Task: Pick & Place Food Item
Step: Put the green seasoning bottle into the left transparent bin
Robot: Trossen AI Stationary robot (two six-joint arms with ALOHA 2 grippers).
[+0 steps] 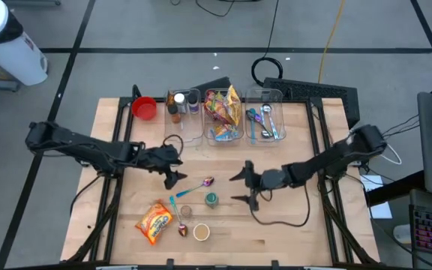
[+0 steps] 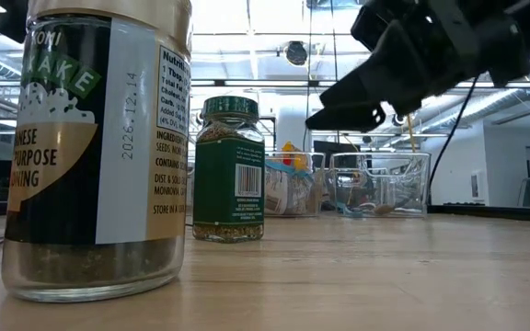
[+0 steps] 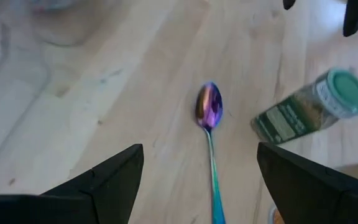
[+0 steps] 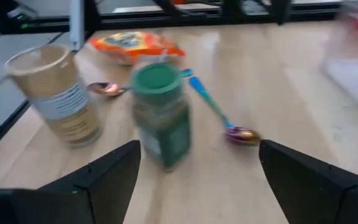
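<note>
Snack bag (image 1: 154, 222) lies untouched on the table (image 1: 298, 232), just beside the pale jar (image 1: 201, 232) and near the green jar (image 1: 211, 199). Neither arm holds anything: the left gripper (image 1: 172, 174) hovers spread over the rainbow spoon (image 1: 195, 187); the right gripper (image 1: 246, 187), also spread, faces the green jar. Picking and placing both remain.

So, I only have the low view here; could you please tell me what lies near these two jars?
Observer: An iridescent spoon lies flat beside the green-lidded jar, and an orange snack packet lies nearer the front edge.
Operator: Thanks. Is the right pincer open?
Observer: Yes, the right pincer is open and faces the green-lidded jar.
Operator: And the left one?
Observer: The left pincer is open too, hovering by the spoon's handle end.
</note>
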